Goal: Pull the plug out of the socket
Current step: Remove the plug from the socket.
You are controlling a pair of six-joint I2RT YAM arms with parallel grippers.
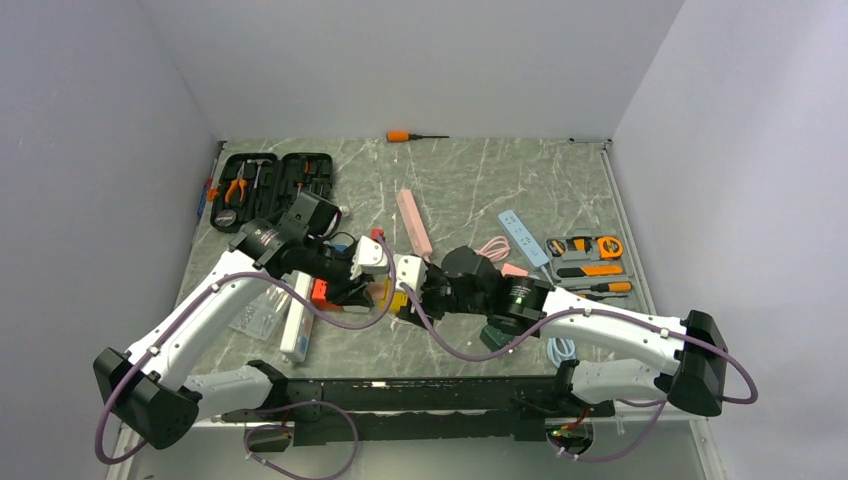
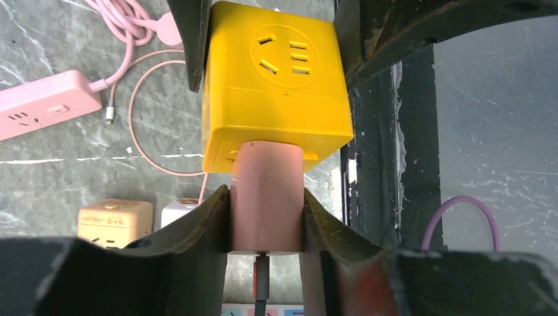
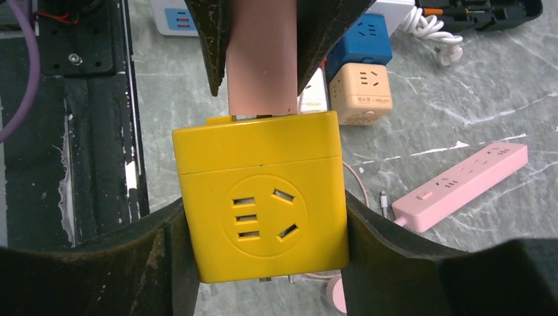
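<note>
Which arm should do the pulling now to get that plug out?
Left. The left gripper clamps the plug; the right gripper holds the yellow socket, so it can only brace.

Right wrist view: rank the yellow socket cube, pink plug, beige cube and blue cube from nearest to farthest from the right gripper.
From the right gripper:
1. The yellow socket cube, between its fingers.
2. The pink plug, stuck in the cube's far face.
3. The beige cube, on the table beyond, to the right.
4. The blue cube, just behind the beige one.
</note>
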